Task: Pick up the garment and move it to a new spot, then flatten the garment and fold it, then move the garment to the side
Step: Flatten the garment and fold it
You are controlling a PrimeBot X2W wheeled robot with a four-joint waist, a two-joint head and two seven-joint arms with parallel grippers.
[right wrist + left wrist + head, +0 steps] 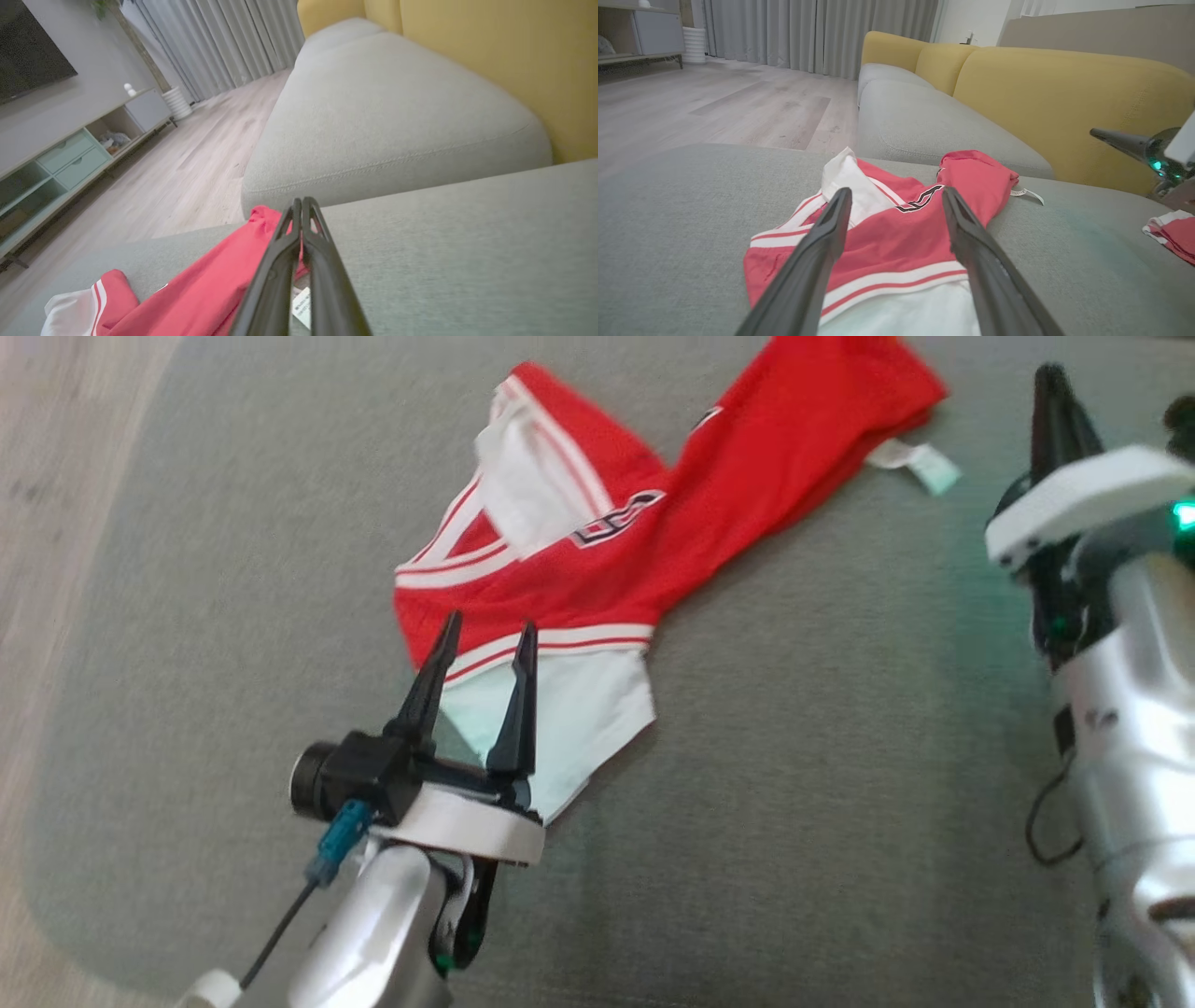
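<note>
A red and white jersey, the garment (747, 476), lies crumpled and stretched out on the grey seat cushion (840, 756). Its white hem points toward me and a white label (920, 465) sticks out at the far right end. My left gripper (490, 622) is open, its two dark fingers spread above the white-striped hem. From the left wrist, the garment (896, 233) shows between the left gripper's (896, 191) spread fingers. My right gripper (1053, 383) is shut with nothing in it, apart from the garment's right end. From the right wrist, the right gripper (299, 201) shows closed tips above the red cloth (210, 289).
Yellow backrests (1064, 102) rise behind the grey seats. Wooden floor (56, 476) lies off the cushion's left edge. A low TV cabinet (60, 154) stands across the room. A second small red and white cloth (1171, 233) lies on the cushion under my right arm.
</note>
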